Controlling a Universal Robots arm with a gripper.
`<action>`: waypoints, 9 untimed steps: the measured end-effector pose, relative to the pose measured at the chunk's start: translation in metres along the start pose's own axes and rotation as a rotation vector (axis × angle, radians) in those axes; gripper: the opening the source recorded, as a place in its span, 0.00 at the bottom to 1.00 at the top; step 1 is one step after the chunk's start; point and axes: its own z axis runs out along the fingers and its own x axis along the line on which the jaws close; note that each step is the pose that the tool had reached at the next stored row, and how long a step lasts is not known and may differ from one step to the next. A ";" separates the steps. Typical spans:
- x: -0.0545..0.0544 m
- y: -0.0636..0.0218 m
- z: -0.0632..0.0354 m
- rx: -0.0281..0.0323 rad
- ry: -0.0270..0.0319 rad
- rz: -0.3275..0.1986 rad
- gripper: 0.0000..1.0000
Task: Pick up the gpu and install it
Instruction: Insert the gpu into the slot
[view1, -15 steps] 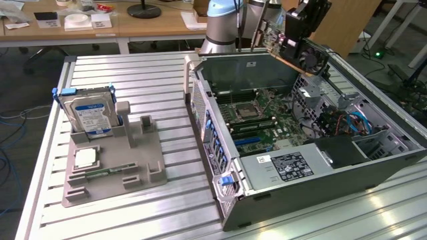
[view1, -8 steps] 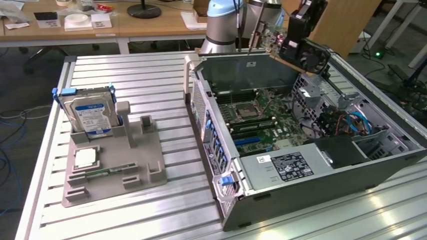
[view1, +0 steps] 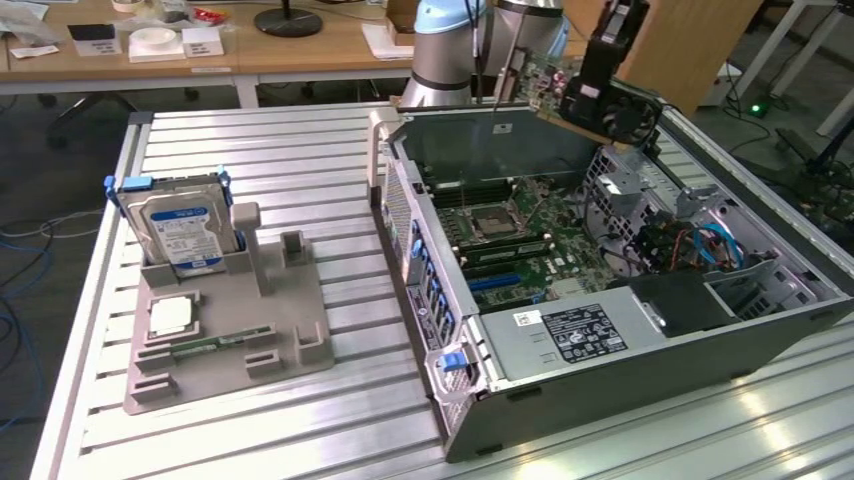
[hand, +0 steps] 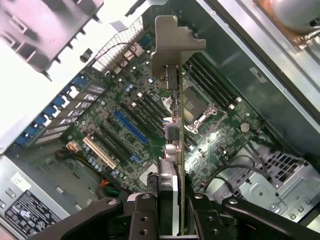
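Holding the gpu (view1: 603, 100) in the gripper (hand: 172, 212), closed narrow on the upper edge of the card and clamping both faces. Hanging tilted above the open computer case (view1: 601, 400), over the end opposite to its power supply (view1: 574, 335), fan face turned to the exterior camera, clear of the motherboard (view1: 514, 235) inside the case. From the wrist, looking down along the card edge-on, metal bracket (hand: 172, 40) foremost, with the fan face and the contact edge hidden. Hard to tell which slot of the case lies under it. Upper part of the gripper cut off at the exterior view's border. Beside the case, toward the exterior view's left, a grey holder (view1: 300, 300) with a hard drive (view1: 180, 225) upright and a memory stick (view1: 207, 345) lying flat, its details too small to read.
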 end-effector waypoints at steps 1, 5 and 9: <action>0.000 0.0000 0.0003 0.0004 -0.0006 -0.018 0.28; 0.000 0.0000 0.0014 0.0020 -0.0025 -0.090 0.28; 0.000 0.0000 0.0025 0.0039 -0.0047 -0.163 0.28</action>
